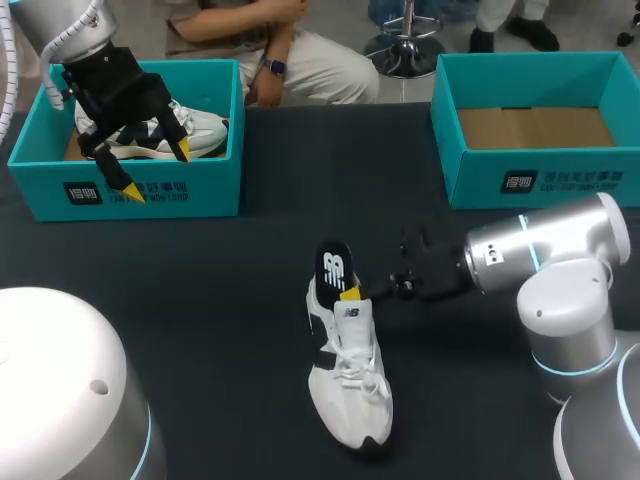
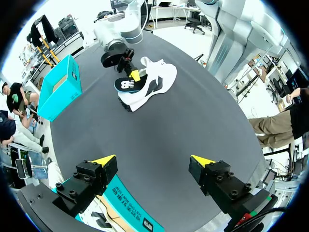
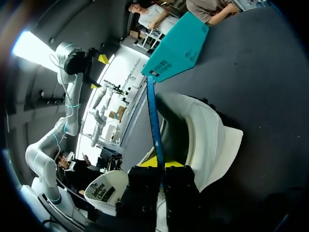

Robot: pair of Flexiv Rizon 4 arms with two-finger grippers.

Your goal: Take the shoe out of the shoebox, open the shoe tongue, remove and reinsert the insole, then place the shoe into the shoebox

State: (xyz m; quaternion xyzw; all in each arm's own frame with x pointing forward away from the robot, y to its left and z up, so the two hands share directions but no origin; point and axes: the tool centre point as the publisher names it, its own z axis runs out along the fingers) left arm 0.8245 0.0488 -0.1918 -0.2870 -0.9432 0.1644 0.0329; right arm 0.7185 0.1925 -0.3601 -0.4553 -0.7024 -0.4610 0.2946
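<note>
Hanging in the upper left of the frame, the left gripper (image 1: 153,170) hovers over the left shoebox (image 1: 150,190), its fingers spread wide and holding nothing. A second shoe (image 1: 200,130), white with dark markings, lies inside that teal box. At the lower middle, the white shoe (image 1: 347,372) stands on its sole on the dark table (image 1: 200,280), toe toward the bottom edge. The dark insole (image 1: 333,266) sticks up out of its heel opening. From the right, the right gripper (image 1: 352,293) has its fingers pinched narrowly on the insole's edge; the right wrist view shows that thin edge running between the yellow tips. The right shoebox (image 1: 540,185) sits at the upper right, its brown cardboard floor showing.
</note>
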